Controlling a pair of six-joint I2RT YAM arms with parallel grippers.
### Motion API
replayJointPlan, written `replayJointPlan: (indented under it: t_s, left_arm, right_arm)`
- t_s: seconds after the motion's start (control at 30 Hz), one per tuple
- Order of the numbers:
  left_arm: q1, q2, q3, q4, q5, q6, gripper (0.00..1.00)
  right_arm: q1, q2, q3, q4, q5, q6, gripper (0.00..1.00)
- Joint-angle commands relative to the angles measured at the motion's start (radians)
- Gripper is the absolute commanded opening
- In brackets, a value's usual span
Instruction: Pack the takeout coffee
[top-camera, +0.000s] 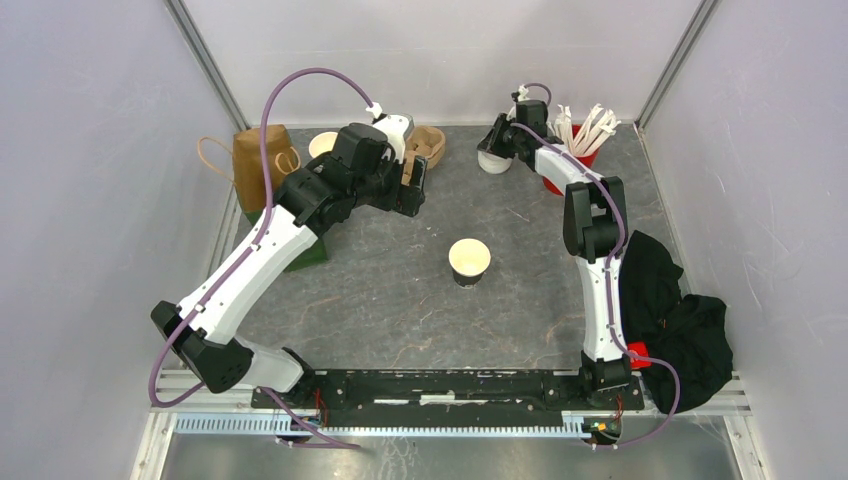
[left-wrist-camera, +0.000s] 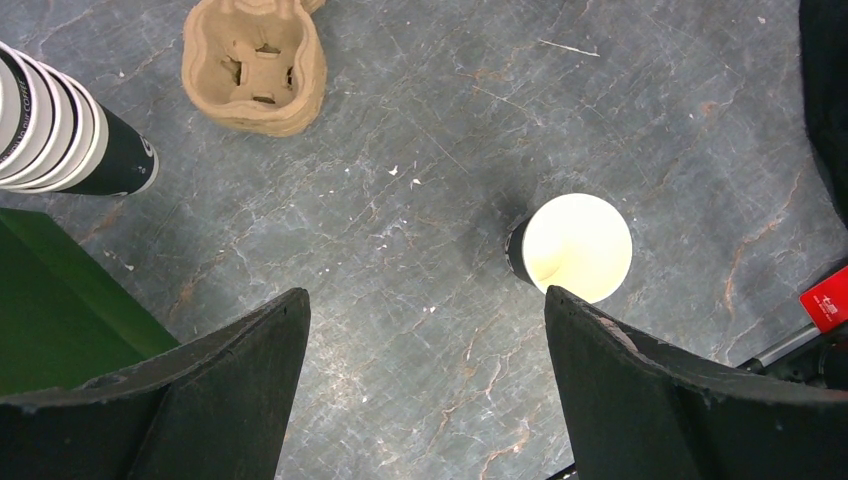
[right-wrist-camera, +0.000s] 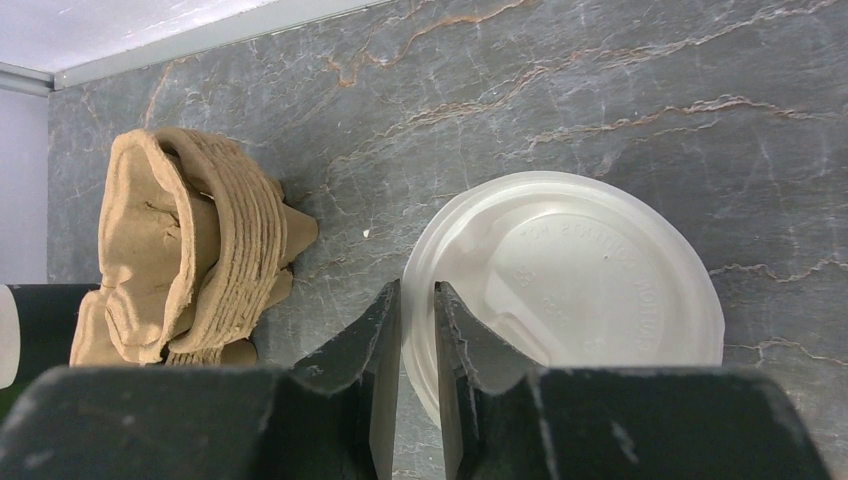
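A single dark paper cup stands open, with no lid on it, in the middle of the table; it also shows in the left wrist view. No lidded coffee is in view. My left gripper hangs open and empty above the table left of the cup. My right gripper is at the back, over the stack of white lids. Its jaws are pinched on the left rim of the top white lid.
A stack of lidless cups lies at the back left beside a brown paper bag. Cardboard cup carriers sit at the back. A green block, a red cup of stirrers and a black cloth are also here.
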Motion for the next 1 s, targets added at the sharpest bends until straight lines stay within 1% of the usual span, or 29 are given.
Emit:
replayJointPlan:
  t_s: [0.0, 0.1, 0.27, 0.6, 0.97]
  left_arm:
    - [0.008, -0.003, 0.025, 0.011, 0.025, 0.002, 0.93]
    - [0.008, -0.001, 0.025, 0.010, 0.026, 0.002, 0.93]
    - [0.009, 0.000, 0.027, 0.010, 0.028, 0.002, 0.93]
    - [0.010, 0.000, 0.026, 0.010, 0.030, 0.003, 0.93]
    - [0.010, 0.000, 0.023, 0.014, 0.042, -0.001, 0.93]
  right_arm:
    - [-0.005, -0.027, -0.010, 0.056, -0.019, 0.014, 0.22]
    - [-0.007, -0.028, -0.011, 0.061, -0.026, 0.018, 0.18]
    - [-0.012, -0.041, -0.010, 0.069, -0.029, 0.024, 0.17]
    - [-0.015, -0.074, -0.013, 0.055, -0.019, 0.003, 0.06]
    - [-0.015, -0.123, -0.035, 0.031, -0.012, -0.025, 0.06]
